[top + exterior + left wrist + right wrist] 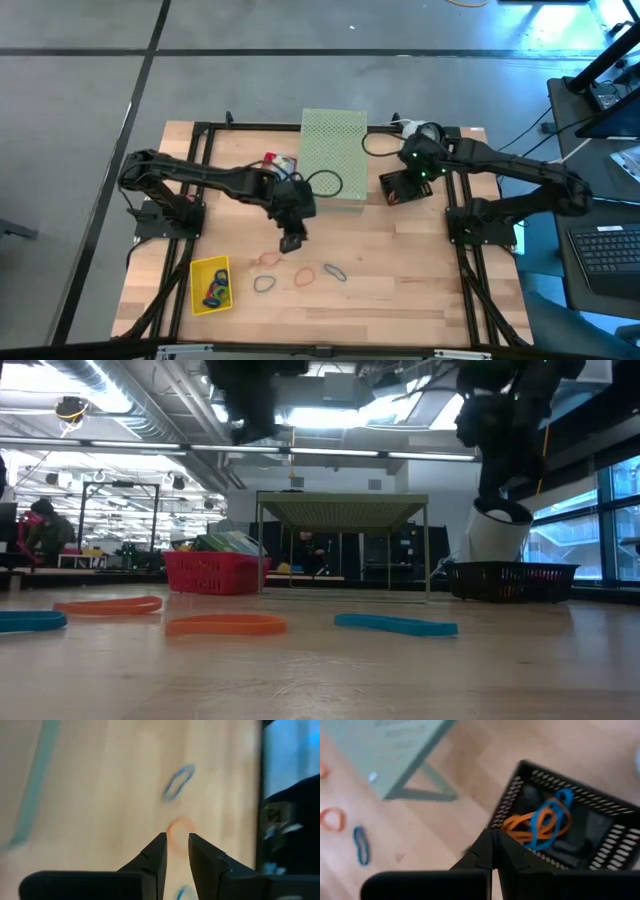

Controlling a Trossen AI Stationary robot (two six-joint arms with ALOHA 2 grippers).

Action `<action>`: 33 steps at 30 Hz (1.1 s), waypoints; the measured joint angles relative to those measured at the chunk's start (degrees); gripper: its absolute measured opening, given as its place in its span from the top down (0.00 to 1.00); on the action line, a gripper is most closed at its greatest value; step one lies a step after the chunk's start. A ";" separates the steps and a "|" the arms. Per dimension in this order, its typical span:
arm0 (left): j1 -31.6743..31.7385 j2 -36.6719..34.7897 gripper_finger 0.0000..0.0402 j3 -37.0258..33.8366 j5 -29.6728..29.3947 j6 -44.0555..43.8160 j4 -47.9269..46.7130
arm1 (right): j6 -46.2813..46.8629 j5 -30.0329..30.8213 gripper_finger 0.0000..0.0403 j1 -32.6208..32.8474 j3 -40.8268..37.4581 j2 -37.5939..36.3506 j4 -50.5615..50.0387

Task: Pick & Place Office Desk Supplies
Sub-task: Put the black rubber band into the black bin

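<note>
Several rubber-band loops lie flat on the wooden table: an orange one (268,258), a blue one (264,284), another orange (305,275) and another blue (334,271). A yellow card box (210,285) at the near left holds more bands. My left gripper (292,240) hovers over the loose bands, tilted down and open a little, with an orange band (179,830) just beyond its tips (177,845). My right gripper (492,837) is shut with nothing in it, above the edge of a black mesh basket (405,187) that holds orange and blue bands (545,822).
The large pale green perforated box (333,155) stands on thin legs at the far middle, between the two arms. A red basket (215,572) sits beside it at the far left. Black frame rails (195,190) run along both table sides. Bare wood lies at the near right.
</note>
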 joint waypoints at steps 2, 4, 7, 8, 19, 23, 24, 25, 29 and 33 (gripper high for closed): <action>-0.54 0.00 0.80 0.00 -2.64 -0.54 -4.38 | -0.74 -0.01 0.99 -2.91 -1.25 -0.01 1.64; -1.01 0.00 0.79 0.00 -5.19 -1.43 -8.08 | -1.78 -0.38 0.99 -5.44 -2.43 0.31 2.12; -1.15 0.02 0.79 0.00 -6.67 -2.84 -10.28 | -3.12 -0.77 0.99 -9.04 -3.82 1.28 3.21; -1.15 0.02 0.79 0.00 -6.66 -3.06 -10.26 | -3.36 -1.36 0.99 -10.04 -4.36 1.73 3.42; -2.51 0.02 0.82 0.00 -6.74 -7.81 -9.41 | -5.72 -1.66 0.99 -13.38 -6.32 5.45 5.39; -3.47 0.04 0.83 0.00 -7.55 -8.61 -9.43 | -6.59 -1.15 0.99 -13.42 -6.32 7.74 5.30; -3.69 0.04 0.83 0.00 -7.86 -9.00 -9.43 | -6.59 -0.68 0.99 -13.42 -6.32 8.37 5.29; -3.88 0.04 0.82 0.00 -8.20 -9.45 -9.43 | -6.62 0.20 0.98 -13.40 -6.32 8.85 5.27; -4.82 0.04 0.83 0.00 -9.34 -10.60 -9.62 | -6.97 3.99 0.95 -13.38 -6.32 10.06 5.29; -5.49 0.68 0.83 0.00 -10.19 -10.60 -9.63 | -9.11 4.07 0.95 -13.33 -6.32 10.32 5.28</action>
